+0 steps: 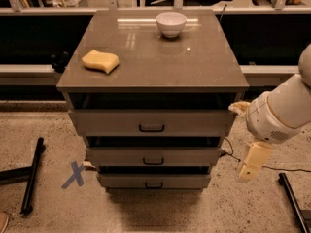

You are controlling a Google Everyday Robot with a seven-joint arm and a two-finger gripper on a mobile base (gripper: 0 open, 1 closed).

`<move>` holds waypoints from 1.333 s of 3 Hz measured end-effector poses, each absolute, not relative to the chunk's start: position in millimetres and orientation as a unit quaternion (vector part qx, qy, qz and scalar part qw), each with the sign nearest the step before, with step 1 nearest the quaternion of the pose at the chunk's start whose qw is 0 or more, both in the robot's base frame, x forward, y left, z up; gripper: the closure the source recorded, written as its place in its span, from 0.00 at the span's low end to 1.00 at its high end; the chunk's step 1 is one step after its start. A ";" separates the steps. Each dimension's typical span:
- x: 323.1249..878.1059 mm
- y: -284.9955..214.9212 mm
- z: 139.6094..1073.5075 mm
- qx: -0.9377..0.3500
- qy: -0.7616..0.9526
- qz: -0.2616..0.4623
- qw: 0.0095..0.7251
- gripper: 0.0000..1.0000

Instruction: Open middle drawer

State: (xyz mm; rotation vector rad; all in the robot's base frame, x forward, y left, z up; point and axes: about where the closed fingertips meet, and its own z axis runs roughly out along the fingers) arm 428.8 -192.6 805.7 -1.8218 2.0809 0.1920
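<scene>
The middle drawer (153, 155) is the second of three grey-brown flat fronts in the cabinet, with a small black loop handle (153, 161). Its front stands a little forward of the top drawer (151, 122) and a little behind the lowest drawer (153, 181). My gripper (252, 162), cream-coloured, hangs from the white arm (282, 111) to the right of the cabinet. It is at about the cabinet top's height, apart from the cabinet and holding nothing.
On the cabinet top (160, 62) lie a yellow sponge (100, 61) and a white bowl (171, 23). A black bar (32, 174) and a blue tape X (75, 174) are on the floor at left. A cable (231, 152) and another black bar (293, 200) are at right.
</scene>
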 end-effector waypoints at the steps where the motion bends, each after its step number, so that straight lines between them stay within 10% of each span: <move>1: 428.7 -192.6 806.7 -0.646 0.738 0.068 0.183 0.00; 4: 462.0 -187.8 619.1 -0.666 0.715 0.123 0.173 0.00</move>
